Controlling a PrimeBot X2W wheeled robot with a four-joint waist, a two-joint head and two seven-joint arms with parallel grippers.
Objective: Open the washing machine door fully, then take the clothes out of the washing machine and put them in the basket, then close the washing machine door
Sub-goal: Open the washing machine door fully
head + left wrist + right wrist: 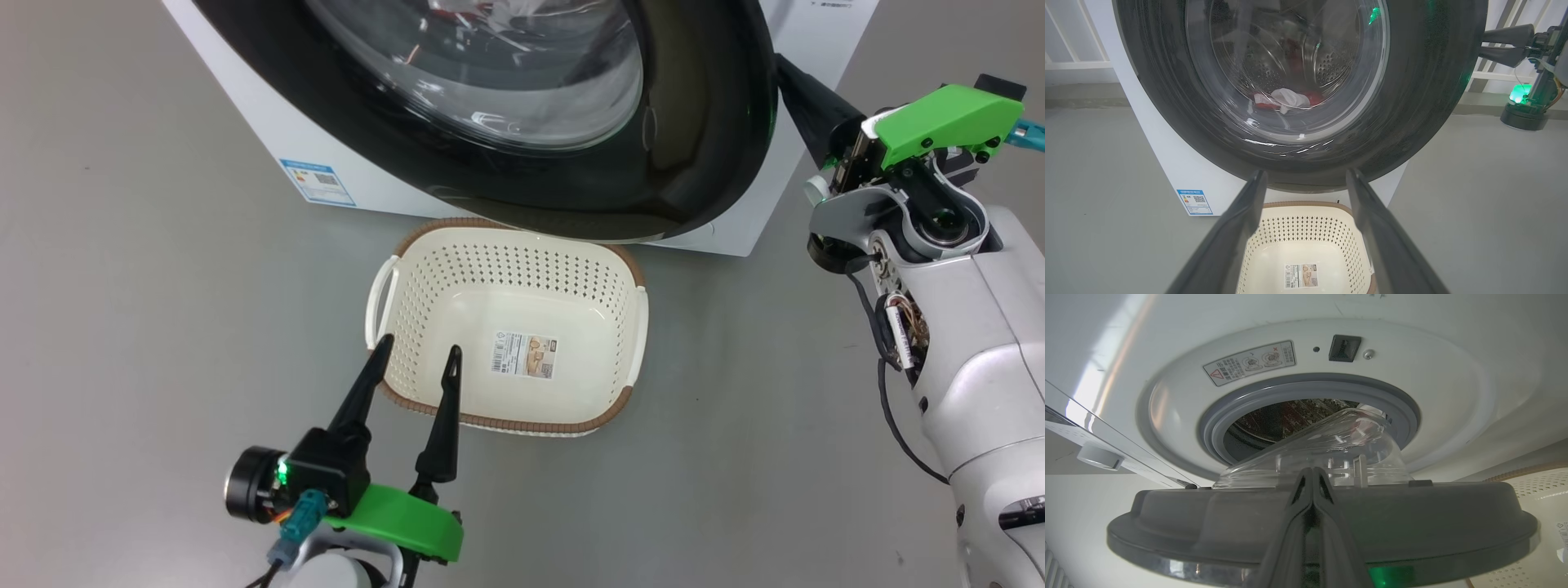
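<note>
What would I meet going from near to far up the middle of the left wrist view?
Open, dark two-fingered left end effector → cream-white perforated plastic basket → round, glossy black-rimmed glass washing machine door → red and white clothes lying in the perforated steel drum.

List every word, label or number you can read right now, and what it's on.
Nothing is sharp enough to quote.
On the washing machine front, low: blue label with QR code, print too small.
On the basket bottom: paper label with barcode, print too small.
Above the drum opening: warning sticker with red triangle, print blurred.
</note>
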